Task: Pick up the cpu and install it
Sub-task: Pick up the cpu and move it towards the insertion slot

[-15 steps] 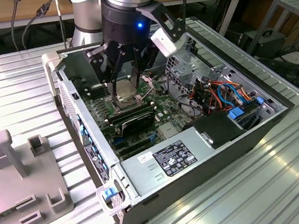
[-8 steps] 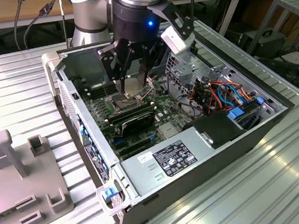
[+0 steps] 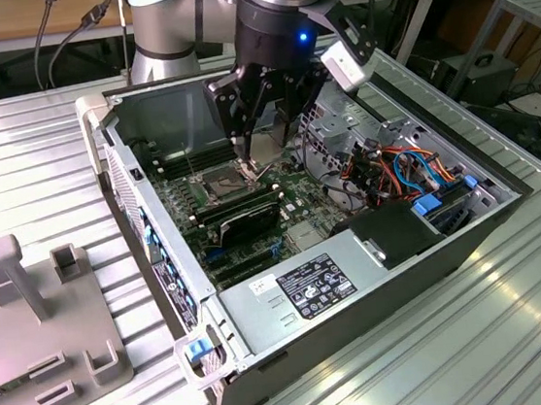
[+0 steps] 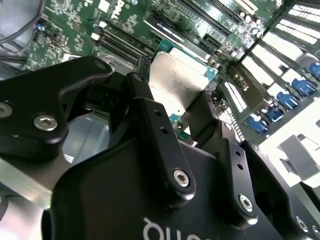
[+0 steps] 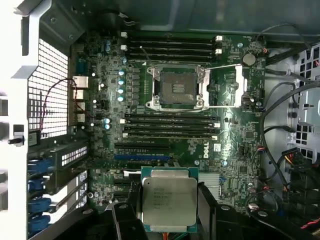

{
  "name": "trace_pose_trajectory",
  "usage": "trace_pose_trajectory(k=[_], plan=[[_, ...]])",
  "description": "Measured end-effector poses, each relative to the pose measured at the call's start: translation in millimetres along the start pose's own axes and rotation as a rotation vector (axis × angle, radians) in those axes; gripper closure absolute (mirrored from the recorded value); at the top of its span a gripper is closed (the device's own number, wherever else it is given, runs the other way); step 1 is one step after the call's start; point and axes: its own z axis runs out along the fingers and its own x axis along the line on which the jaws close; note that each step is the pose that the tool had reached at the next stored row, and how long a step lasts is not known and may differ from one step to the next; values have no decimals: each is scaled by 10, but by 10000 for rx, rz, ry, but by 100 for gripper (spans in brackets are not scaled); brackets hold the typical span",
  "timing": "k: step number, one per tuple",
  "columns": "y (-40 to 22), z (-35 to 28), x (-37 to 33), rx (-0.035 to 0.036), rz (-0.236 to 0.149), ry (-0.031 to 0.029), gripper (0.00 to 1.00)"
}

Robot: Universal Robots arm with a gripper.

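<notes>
My fingers (image 4: 152, 120) clench the cpu (image 5: 169, 200) by two opposite edges (grey top showing), holding it above the motherboard (image 5: 235, 155), apart from the socket (image 5: 176, 89).

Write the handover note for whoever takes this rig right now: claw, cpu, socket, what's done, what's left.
Claw: shut on the cpu, gripping two opposite edges, down inside the open computer case.
Cpu: held flat above the motherboard, grey top facing the first wrist camera, not seated anywhere.
Socket: empty, contacts exposed, between the rows of memory slots.
Done: the cpu is picked up and brought over the board.
Left: the cpu is not yet in the socket.
</notes>
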Motion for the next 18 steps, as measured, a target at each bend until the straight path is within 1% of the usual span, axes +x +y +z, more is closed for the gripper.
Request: trace_pose_trajectory(k=[4,13,15,16,17,18], plan=[[2,1,-10,-1,0,0,45],[119,15,-20,1,0,1,45],[172,23,-22,-1,0,0,45],[215,29,-24,0,0,0,45],[244,34,-25,0,-1,1,45],[261,41,-27,-1,0,0,45]])
